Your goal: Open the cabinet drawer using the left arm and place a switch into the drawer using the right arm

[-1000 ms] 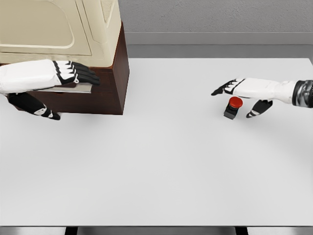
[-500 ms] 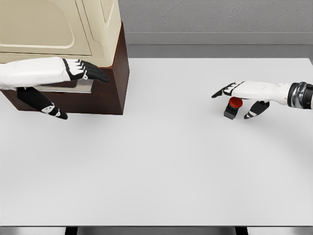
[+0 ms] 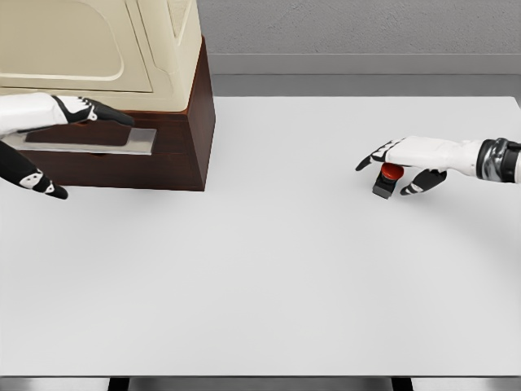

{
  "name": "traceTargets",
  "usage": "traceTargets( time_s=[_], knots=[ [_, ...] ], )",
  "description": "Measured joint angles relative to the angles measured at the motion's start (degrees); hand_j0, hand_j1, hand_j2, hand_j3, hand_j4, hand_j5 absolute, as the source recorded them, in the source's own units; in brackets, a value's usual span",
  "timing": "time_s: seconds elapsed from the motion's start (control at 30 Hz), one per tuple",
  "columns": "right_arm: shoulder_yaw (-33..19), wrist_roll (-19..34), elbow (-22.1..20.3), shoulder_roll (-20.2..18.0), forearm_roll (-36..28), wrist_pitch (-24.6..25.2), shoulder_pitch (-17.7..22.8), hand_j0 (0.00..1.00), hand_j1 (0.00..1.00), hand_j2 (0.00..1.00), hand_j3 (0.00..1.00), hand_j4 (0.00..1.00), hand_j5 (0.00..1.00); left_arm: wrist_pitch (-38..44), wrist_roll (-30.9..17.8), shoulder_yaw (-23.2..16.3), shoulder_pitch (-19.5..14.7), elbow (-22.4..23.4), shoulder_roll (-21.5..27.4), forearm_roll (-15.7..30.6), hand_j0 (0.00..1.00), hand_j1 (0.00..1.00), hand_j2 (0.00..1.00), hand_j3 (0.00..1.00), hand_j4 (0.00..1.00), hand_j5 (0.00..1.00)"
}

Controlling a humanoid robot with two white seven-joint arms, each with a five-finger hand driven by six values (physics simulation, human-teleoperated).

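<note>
The left hand (image 3: 50,122) has drawn back toward the picture's left edge since the earlier frames, baring the flat grey handle bar (image 3: 91,140) it covered a second ago, while the right hand (image 3: 404,161) has sunk a little closer over the switch (image 3: 387,179). The left hand is glossy white with black fingers, spread wide and holding nothing: the upper fingers point right above the bar, the thumb hangs below, apart from them. The bar is a matte metal slab lying across the front of the drawer (image 3: 122,159), which shows dark reddish-brown wood. Above it rises the cabinet (image 3: 122,49), smooth cream panels with rounded, moulded edges. The right hand reaches in level from the right, its fingers loosely curved over the switch and its thumb beside it; whether they touch it cannot be told. The switch is a small black block with a round red cap, standing on the plain pale worktop (image 3: 269,269), well apart from the cabinet.
</note>
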Motion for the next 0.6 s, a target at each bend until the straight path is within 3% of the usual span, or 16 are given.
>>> traceTargets(
  time_s=[0.27, 0.37, 0.6],
  knots=[
    [0.0, 0.0, 0.2, 0.1, 0.1, 0.0, -0.1, 0.77, 0.77, 0.77, 0.77, 0.77, 0.77, 5.2, -0.4, 0.0, -0.1, 0.0, 0.2, 1.9, 1.00, 1.00, 1.00, 1.00, 1.00, 1.00],
    [0.0, 0.0, 0.2, 0.1, 0.1, 0.0, -0.1, 0.68, 0.68, 0.68, 0.68, 0.68, 0.68, 9.4, -0.4, 0.0, 0.0, 0.0, 0.1, 2.0, 1.00, 1.00, 1.00, 1.00, 1.00, 1.00],
    [0.0, 0.0, 0.0, 0.0, 0.1, 0.0, -0.1, 0.67, 0.67, 0.67, 0.67, 0.67, 0.67, 17.3, -0.4, 0.0, 0.2, 0.0, -0.2, 1.6, 1.00, 1.00, 1.00, 1.00, 1.00, 1.00]
  ],
)
